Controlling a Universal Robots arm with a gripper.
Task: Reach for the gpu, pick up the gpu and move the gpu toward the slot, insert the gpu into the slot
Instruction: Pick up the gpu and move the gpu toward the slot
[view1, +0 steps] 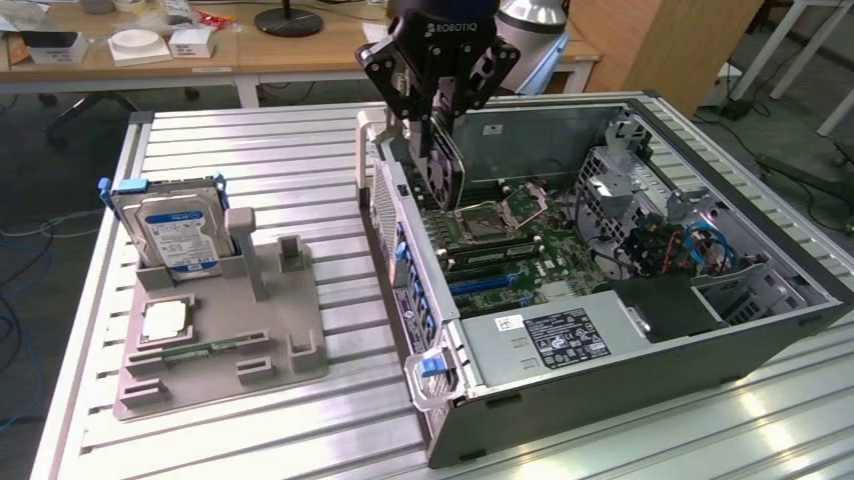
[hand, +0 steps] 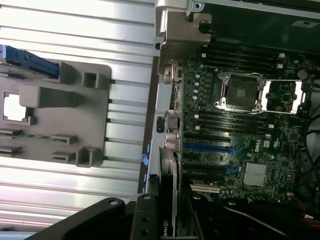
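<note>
My gripper (view1: 435, 128), partway closed, grips the gpu (view1: 451, 175) above the motherboard (view1: 534, 245): pickup done, slot (hand: 207, 147) insertion not yet.

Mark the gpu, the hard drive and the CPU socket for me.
gpu (view1: 450, 175): exterior view, on its black cooler face.
hard drive (view1: 171, 228): exterior view, on its blue-and-white label.
CPU socket (hand: 240, 92): wrist view, on the socket's dark middle.

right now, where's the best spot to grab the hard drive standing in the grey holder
Likely the upper part of the hard drive, coming straight down from above. It stands upright on edge with its lower end seated in the grey holder, so only its top stands clear; pinch across the two broad faces.
</note>
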